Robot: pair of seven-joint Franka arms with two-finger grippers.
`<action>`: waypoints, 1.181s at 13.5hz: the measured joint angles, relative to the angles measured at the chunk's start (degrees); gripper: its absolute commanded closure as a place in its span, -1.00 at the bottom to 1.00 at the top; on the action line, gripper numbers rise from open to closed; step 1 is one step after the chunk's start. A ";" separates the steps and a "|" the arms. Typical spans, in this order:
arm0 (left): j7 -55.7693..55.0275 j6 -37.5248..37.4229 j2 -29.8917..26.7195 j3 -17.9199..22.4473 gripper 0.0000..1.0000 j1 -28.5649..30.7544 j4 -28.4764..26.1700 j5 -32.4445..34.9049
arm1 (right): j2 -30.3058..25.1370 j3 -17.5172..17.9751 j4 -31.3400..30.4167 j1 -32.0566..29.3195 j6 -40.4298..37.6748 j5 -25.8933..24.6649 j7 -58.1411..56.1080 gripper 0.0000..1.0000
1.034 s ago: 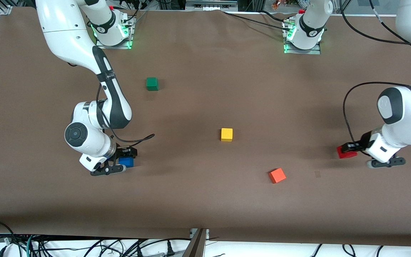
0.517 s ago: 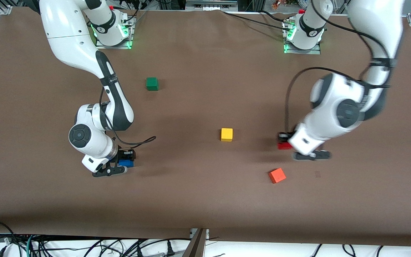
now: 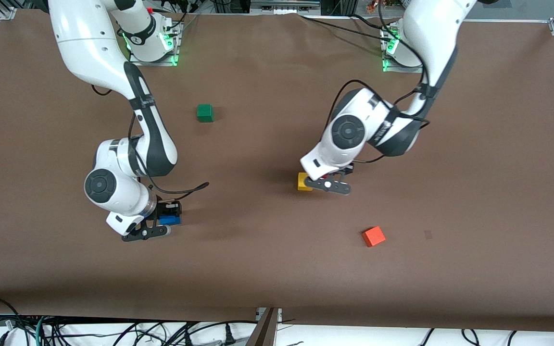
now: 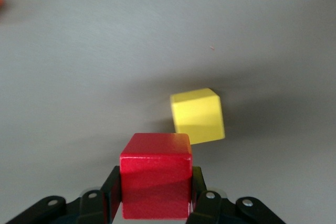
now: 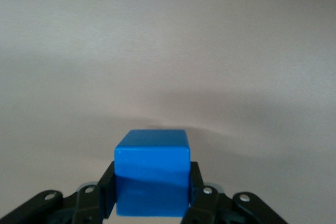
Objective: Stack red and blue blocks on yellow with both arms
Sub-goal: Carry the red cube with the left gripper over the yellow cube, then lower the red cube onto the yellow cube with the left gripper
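Where brown paper covers the table, cables crowd its near edge.

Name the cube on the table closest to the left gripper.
The yellow cube, just beside the left gripper holding the red cube; the orange cube and green cube lie well away.

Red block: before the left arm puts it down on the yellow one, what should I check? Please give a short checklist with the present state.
1. Left pincer shut on red block: ok.
2. Yellow block top bare: ok.
3. Red centred over yellow: not ok, it is offset in the left wrist view.
4. Right pincer shut on blue block, away from yellow: ok.
5. Orange block apart from yellow: ok.
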 measured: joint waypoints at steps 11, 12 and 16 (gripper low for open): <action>-4.61 0.96 3.62 0.37 0.95 -3.31 3.68 2.28 | -0.64 -0.01 12.22 -0.01 -12.97 0.58 7.73 0.30; -4.71 1.20 3.89 0.37 0.94 -3.32 3.97 2.28 | -0.62 0.02 12.22 0.00 -12.96 0.58 7.77 0.30; -5.23 1.27 5.37 0.62 0.91 -3.81 5.62 2.28 | -0.62 0.04 12.23 0.03 -12.94 0.59 8.09 0.30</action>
